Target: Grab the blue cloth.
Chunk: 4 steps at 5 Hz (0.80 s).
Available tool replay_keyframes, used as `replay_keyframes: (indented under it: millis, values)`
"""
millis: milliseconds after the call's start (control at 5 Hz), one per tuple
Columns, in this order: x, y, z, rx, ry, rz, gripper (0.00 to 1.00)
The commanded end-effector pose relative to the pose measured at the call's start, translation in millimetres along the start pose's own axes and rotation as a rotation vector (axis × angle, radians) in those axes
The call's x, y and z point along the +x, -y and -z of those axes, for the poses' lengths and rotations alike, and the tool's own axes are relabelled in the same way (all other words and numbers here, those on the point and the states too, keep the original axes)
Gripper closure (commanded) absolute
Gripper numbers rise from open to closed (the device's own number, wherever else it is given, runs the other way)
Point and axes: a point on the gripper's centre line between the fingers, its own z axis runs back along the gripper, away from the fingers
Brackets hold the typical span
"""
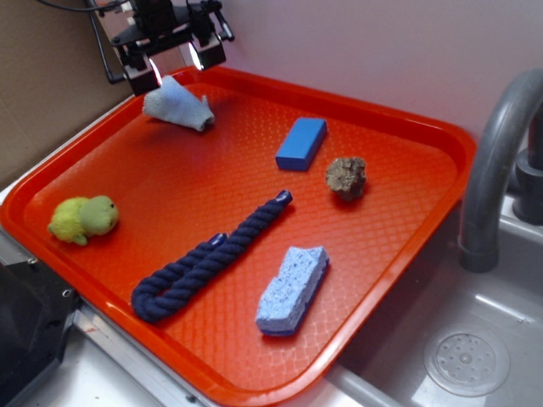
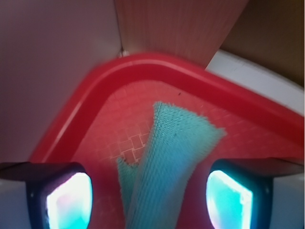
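Blue cloth lies in the red tray's far corner, below the claw's wide-spread fingers; lowering to close on it comes next

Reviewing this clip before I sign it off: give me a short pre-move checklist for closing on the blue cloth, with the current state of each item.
1. Target is the blue cloth, not the sponge or blue block: ok.
2. Cloth lies between the fingers in the wrist view: ok.
3. Gripper open, nothing clamped yet: ok.
4. Fingers low enough to catch the fabric: not yet.
5. Clearance from the tray rim at the far corner: cannot tell; the rim is close.
6. No other object near the cloth: ok.
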Motion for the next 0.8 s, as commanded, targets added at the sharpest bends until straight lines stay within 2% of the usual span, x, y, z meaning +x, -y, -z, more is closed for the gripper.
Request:
replay_keyframes:
  millis: [0, 200, 400, 600]
  values:
    - [9.9, -21.8, 28.1, -0.043, -0.144, 0.012, 0.0]
    - [3.1, -12.9, 38.7, -0.081, -0.16, 0.065, 1.0]
    - [1.8, -11.9, 36.8, -0.113, -0.139, 0.085, 1.0]
    - [10.7, -18.3, 13.1, -0.12, -0.113, 0.189, 1.0]
